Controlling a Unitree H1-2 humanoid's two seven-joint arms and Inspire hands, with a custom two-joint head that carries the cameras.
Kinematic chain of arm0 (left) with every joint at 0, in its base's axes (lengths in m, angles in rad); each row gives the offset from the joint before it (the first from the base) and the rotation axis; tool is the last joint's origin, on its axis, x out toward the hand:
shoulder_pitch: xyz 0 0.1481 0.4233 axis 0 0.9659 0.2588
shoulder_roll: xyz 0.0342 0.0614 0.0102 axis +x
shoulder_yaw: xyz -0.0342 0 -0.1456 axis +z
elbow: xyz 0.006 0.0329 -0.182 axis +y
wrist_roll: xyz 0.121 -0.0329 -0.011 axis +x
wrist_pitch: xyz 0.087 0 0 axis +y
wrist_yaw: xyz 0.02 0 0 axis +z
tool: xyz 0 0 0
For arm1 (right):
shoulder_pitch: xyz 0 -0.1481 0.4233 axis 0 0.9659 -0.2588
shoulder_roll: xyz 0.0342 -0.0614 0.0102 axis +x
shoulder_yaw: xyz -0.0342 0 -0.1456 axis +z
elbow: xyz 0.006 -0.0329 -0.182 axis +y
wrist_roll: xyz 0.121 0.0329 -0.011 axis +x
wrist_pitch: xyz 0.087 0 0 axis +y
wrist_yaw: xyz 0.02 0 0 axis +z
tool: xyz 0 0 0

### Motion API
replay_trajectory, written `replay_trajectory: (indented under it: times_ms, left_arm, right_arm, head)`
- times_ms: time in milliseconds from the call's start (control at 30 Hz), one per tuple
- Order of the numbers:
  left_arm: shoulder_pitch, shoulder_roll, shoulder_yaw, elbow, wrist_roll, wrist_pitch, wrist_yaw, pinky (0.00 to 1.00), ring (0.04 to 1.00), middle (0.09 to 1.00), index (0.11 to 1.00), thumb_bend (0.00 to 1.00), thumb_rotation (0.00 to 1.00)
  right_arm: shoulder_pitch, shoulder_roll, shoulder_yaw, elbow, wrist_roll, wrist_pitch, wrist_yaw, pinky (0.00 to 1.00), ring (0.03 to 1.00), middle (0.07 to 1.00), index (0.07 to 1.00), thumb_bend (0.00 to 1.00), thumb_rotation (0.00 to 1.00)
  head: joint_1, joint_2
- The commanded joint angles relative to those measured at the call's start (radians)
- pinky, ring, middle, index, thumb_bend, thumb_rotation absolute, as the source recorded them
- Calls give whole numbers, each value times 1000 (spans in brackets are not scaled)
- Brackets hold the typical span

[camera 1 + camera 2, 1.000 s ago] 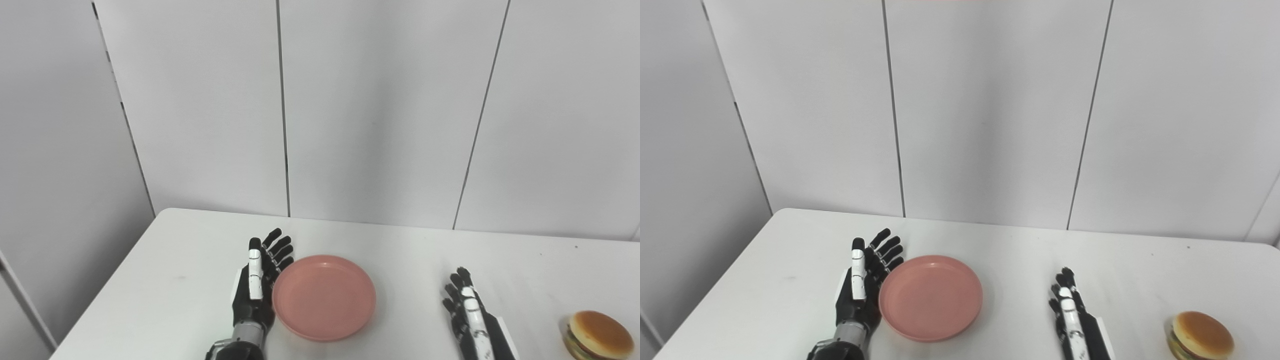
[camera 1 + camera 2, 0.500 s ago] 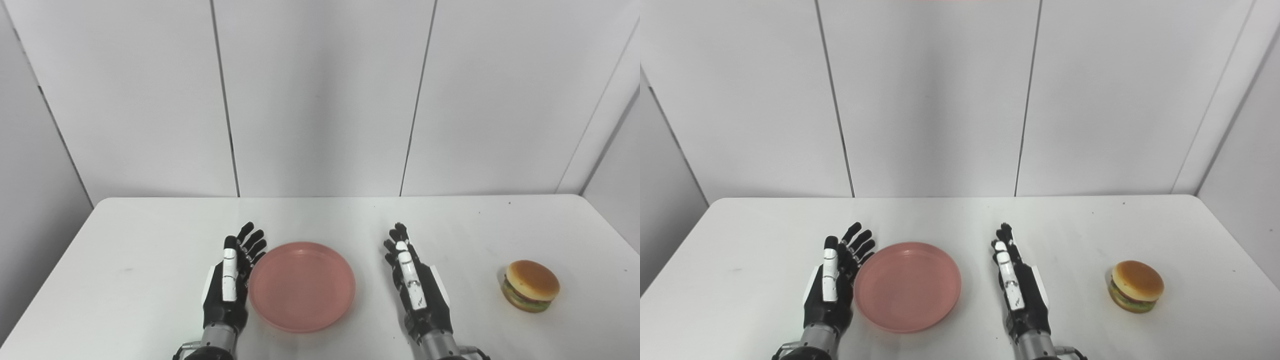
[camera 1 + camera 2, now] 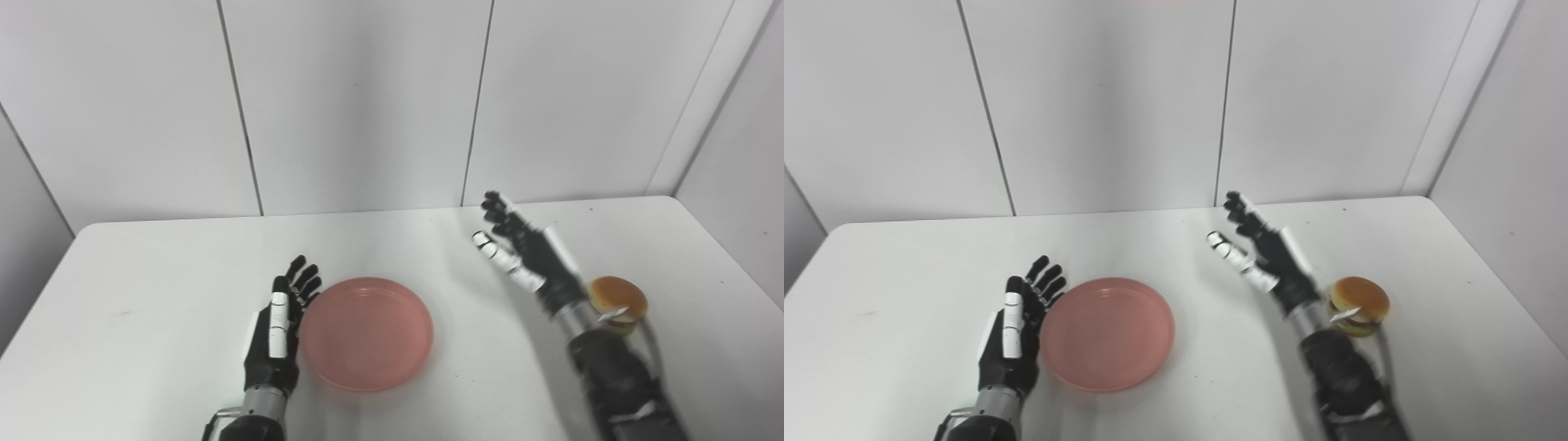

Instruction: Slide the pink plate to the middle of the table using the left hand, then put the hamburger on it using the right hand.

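The pink plate (image 3: 366, 332) lies flat on the white table (image 3: 153, 288), a little left of the middle. My left hand (image 3: 277, 331) rests open on its edge right against the plate's left rim, fingers straight and pointing away. My right hand (image 3: 520, 251) is open and raised above the table, fingers spread and pointing up and to the left. The hamburger (image 3: 618, 303) sits on the table at the right, just behind my right wrist, which covers its left edge. It also shows in the right eye view (image 3: 1358, 304).
The table's right edge (image 3: 729, 269) runs some way to the right of the hamburger. White wall panels (image 3: 367, 104) stand along the table's far edge. My right forearm (image 3: 612, 380) crosses the near right part of the table.
The camera has turned right and down. My right hand has lifted off the table and swung away and to the right, next to the hamburger. Left hand and plate have slid to the right.
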Motion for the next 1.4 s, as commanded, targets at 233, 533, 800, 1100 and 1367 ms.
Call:
replay_trajectory:
  times_ms: [233,533,800,1100,1367]
  left_arm:
    - [16,0,-1,58,7,-53,-30,955,951,957,949,775,1000]
    - [20,11,16,81,5,-96,-37,944,937,945,950,764,1000]
    - [30,8,19,69,14,-100,-30,925,923,931,932,754,1000]
    - [30,4,14,59,14,-85,-30,931,927,937,938,740,1000]
    - [29,2,8,55,8,-76,-37,932,933,941,944,741,1000]
  right_arm:
    - [25,-243,30,-65,-206,96,90,831,886,899,865,821,392]
    - [13,-359,106,-9,-396,135,173,850,926,896,869,897,350]
    - [6,-367,138,84,-494,110,163,939,943,913,890,935,350]
    - [1,-365,166,146,-517,96,173,959,950,925,899,951,373]
    - [11,-330,112,145,-451,79,123,544,595,622,529,584,65]
  head:
    - [-80,-10]
    - [-110,-17]
    - [-111,-14]
    - [-106,-16]
    - [-93,-17]
